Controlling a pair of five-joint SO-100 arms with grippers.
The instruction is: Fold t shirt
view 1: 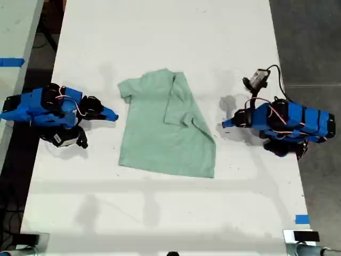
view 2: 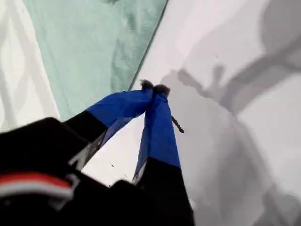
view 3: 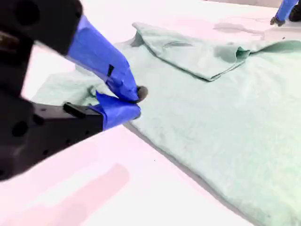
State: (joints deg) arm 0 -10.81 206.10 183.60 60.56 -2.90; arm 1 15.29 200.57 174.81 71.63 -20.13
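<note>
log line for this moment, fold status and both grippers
t shirt: one side folded over, flat on table | first gripper: shut, empty, beside shirt | second gripper: shut, empty, at shirt edge

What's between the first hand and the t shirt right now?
Only bare white table separates my first hand from the t shirt; the exterior view shows nothing lying there.

T shirt [view 1: 160, 133] on table [view 1: 160, 42], between 2 arms.

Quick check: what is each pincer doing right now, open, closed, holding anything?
First pincer: closed, empty, over bare table beside the t shirt.
Second pincer: closed or nearly so, empty, at the shirt's edge.
</note>
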